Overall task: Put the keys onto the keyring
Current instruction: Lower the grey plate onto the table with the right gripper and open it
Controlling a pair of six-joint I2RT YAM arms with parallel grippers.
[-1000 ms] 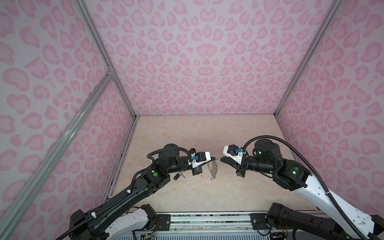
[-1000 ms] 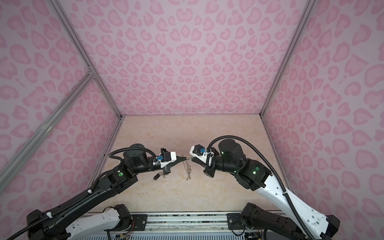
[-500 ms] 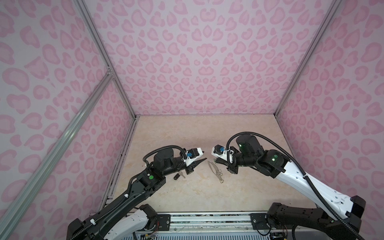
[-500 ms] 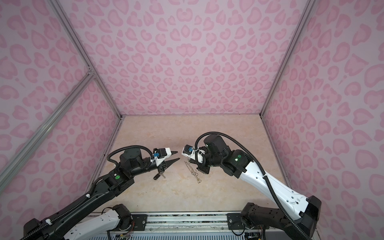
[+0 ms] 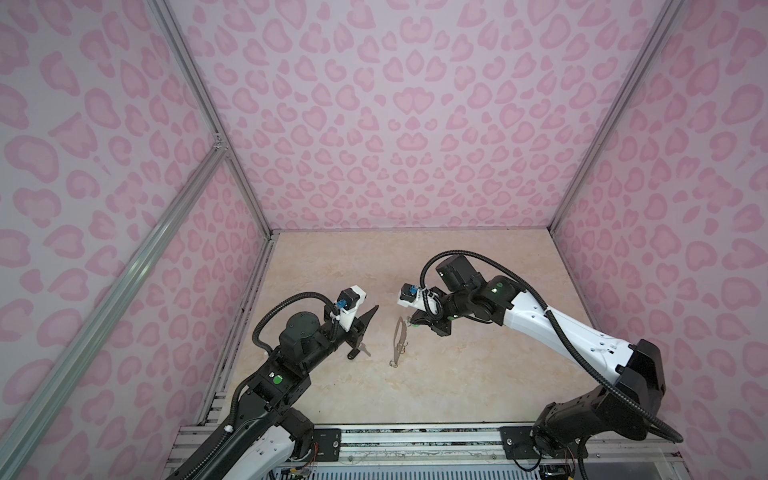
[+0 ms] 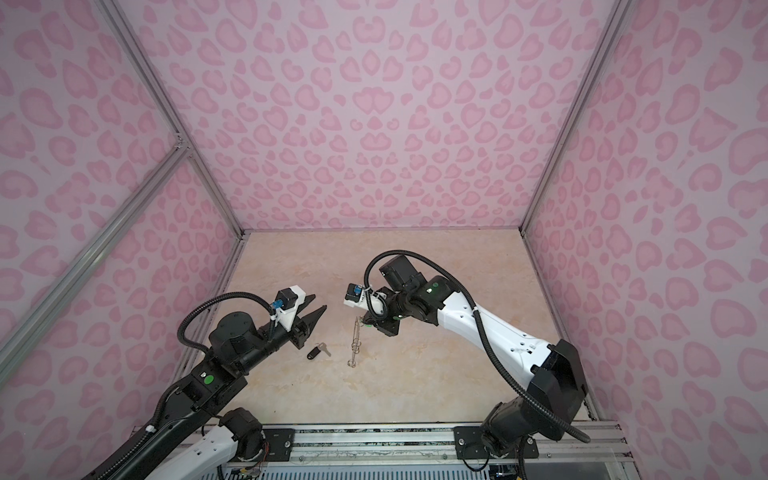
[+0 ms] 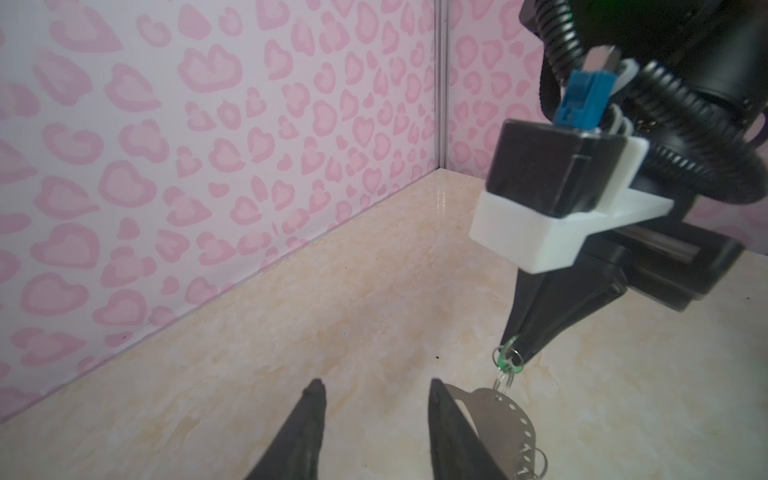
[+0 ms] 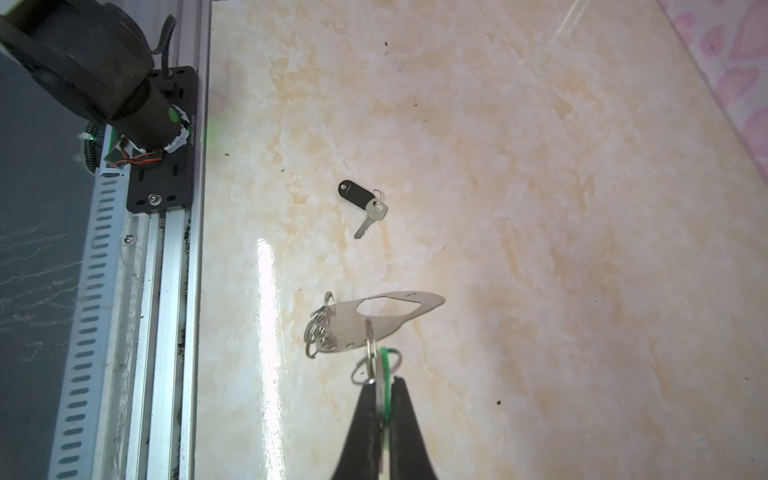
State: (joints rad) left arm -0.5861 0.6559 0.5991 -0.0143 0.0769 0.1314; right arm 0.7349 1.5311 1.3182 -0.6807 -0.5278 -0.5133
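Keyring (image 8: 419,305): one. Flat grey half-oval plate with an oval cutout and wire rings bunched along its straight edge. It hangs tilted over mid-worktop (image 8: 540,208), linked to the green-tag key (image 8: 385,365).
Keys: two, silver.
- Green-tag key: pinched between the closed fingers of the right gripper (image 8: 382,380).
- Black-tag key (image 8: 362,203): flat on the worktop, left of the keyring and apart from it.

Left gripper (image 7: 374,386): fingers parted, holding nothing.

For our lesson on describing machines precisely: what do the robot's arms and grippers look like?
Both the left arm and the right arm mix black joint housings with white shells. A black ribbed cable runs along each to a blue plug on a white camera mount. Each carries a round green mark. The left gripper and right gripper each have two black fingers tapering to points.
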